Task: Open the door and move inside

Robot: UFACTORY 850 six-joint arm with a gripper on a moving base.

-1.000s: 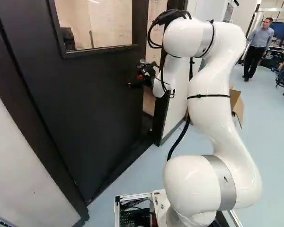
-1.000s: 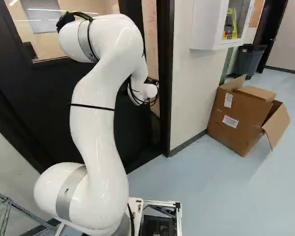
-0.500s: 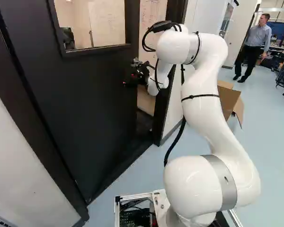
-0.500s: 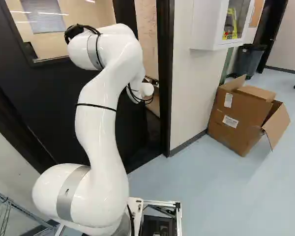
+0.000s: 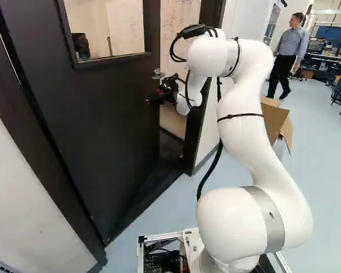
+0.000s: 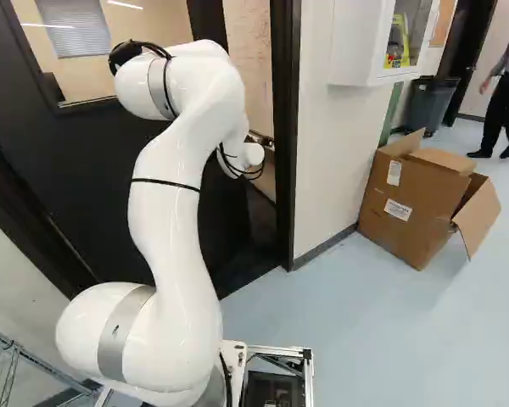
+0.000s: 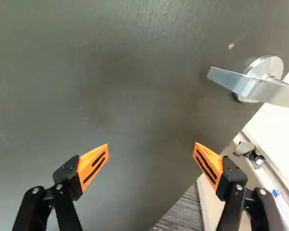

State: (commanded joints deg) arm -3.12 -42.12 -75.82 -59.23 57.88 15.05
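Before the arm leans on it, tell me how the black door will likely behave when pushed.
The black door should stay stiff, being a broad, flat panel; its size and window suggest some weight. It will probably swing rather than tip, since it already stands ajar, its lever handle side clear of the doorframe.

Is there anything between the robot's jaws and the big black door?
No, nothing I can see. The open jaws face the door, and its silver handle is off to one side, not between them.
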